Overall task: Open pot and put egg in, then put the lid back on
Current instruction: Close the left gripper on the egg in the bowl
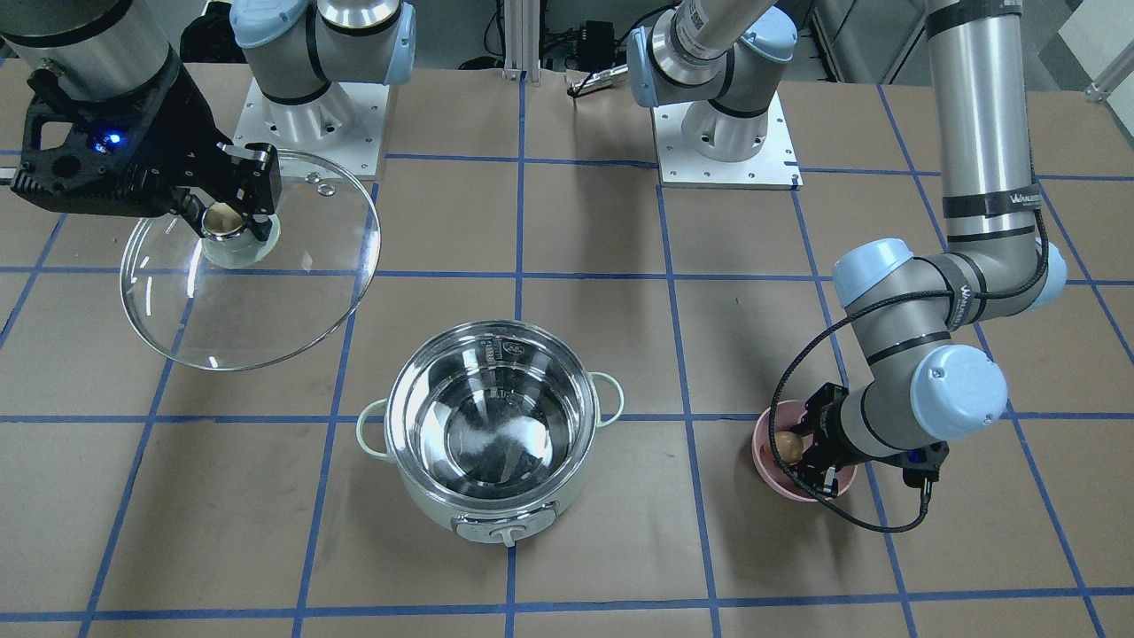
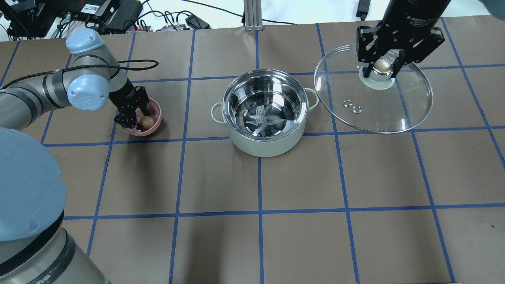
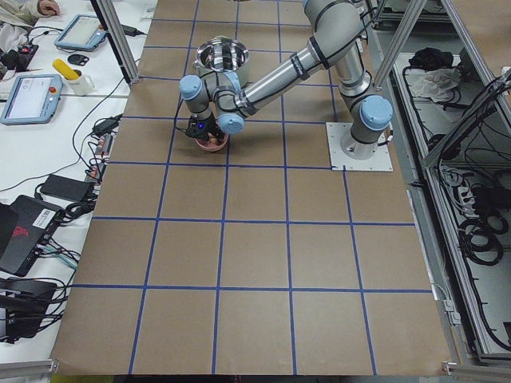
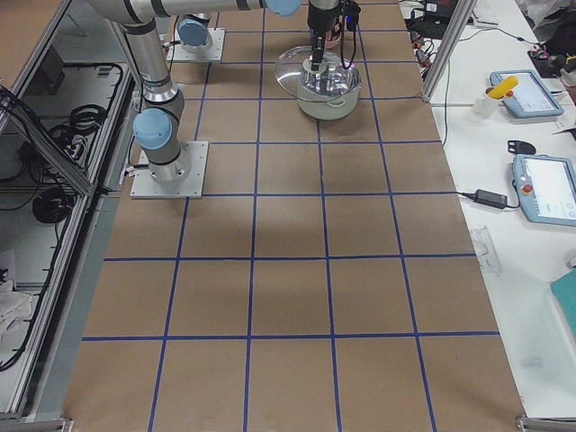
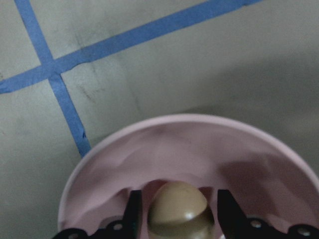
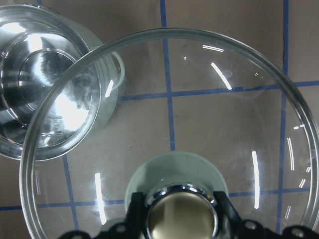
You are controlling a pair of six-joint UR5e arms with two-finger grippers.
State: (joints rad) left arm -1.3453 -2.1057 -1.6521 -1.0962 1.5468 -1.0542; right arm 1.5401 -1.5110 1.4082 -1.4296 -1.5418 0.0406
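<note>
The pot (image 2: 264, 144) stands open and empty at the table's middle, also in the front view (image 1: 492, 425). My right gripper (image 2: 382, 68) is shut on the lid's knob and holds the glass lid (image 2: 378, 106) tilted in the air to the pot's right; the right wrist view shows the lid (image 6: 224, 114) with the pot (image 6: 45, 84) below its edge. The egg (image 2: 146, 121) lies in a pink bowl (image 2: 154, 107). My left gripper (image 5: 178, 195) is down in the bowl, open, one finger on each side of the egg (image 5: 177, 209) with slim gaps.
The pink bowl (image 1: 764, 462) sits about one grid square from the pot on my left side. Blue tape lines grid the brown table. The arm bases (image 1: 726, 133) stand at the table's robot side. Operator tablets lie beyond the table's far edge (image 4: 526, 90).
</note>
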